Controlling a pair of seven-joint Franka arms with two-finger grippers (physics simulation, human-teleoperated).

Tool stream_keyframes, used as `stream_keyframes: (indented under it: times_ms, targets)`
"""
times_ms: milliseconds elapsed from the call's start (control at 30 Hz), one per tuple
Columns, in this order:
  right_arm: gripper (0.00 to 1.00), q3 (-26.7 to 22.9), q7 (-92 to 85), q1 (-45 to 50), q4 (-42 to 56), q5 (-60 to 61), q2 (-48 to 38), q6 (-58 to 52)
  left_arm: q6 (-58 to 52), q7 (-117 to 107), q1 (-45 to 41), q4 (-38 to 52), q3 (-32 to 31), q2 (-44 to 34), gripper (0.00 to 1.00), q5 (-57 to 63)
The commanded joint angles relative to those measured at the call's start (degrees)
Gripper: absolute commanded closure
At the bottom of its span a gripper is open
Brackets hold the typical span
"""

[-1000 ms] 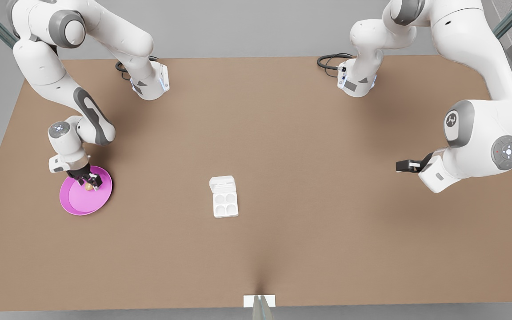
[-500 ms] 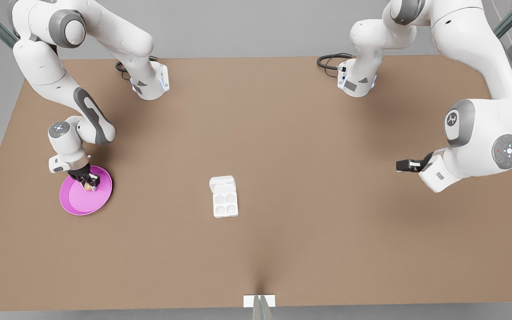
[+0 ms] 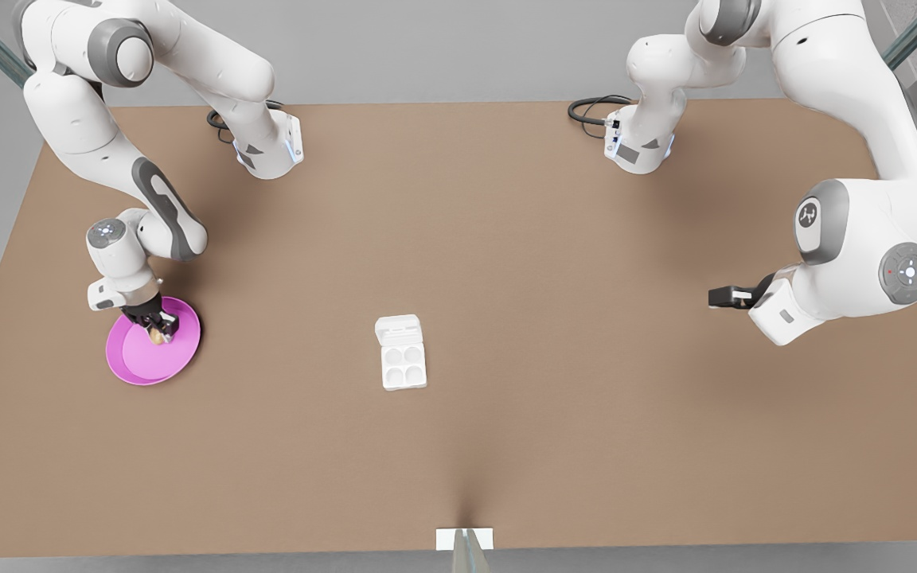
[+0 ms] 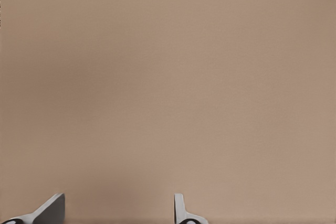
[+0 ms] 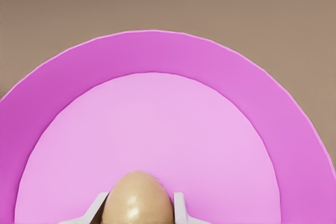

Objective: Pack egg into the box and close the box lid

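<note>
Egg (image 5: 138,198) gripped across its sides by right gripper (image 3: 158,329) over plate (image 3: 128,368); smooth, probably fragile. Left gripper (image 3: 719,297) held wide, waiting.

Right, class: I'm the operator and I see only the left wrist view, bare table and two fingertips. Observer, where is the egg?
Observer: The egg is at the pink plate, at the front view's left, clamped by the right gripper.
Operator: And my arm?
Observer: Your left gripper waits open at the front view's right, far from the plate.
Operator: The box?
Observer: The box sits mid-table, its box lid open, all four cups empty.
</note>
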Motion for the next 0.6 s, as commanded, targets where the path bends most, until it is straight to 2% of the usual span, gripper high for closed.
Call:
stream_keyframes:
  times_ms: [0,167,267,400,567]
  targets:
    - [0.44,0.0,0.0,0.0,0.0,0.0,0.0,0.0,0.0,0.0,0.0,0.0,0.0,0.0,0.00,0.0]
    - [0.47,0.0,-0.1,-0.1,0.0,0.0,0.0,0.0,0.0,0.0,0.0,0.0,0.0,0.1,0.00,0.0]
    - [0.42,0.0,0.0,0.0,1.6,0.0,0.0,-0.1,0.0,0.1,0.0,0.0,0.0,0.1,0.00,0.0]
    - [0.42,0.1,0.1,0.1,2.5,0.0,0.5,-0.1,0.0,0.1,0.0,0.0,0.0,0.1,0.00,0.0]
    - [0.42,4.7,0.6,0.1,3.1,0.1,-5.0,-2.9,-0.1,-0.1,0.0,0.1,-0.1,-0.1,0.00,0.1]
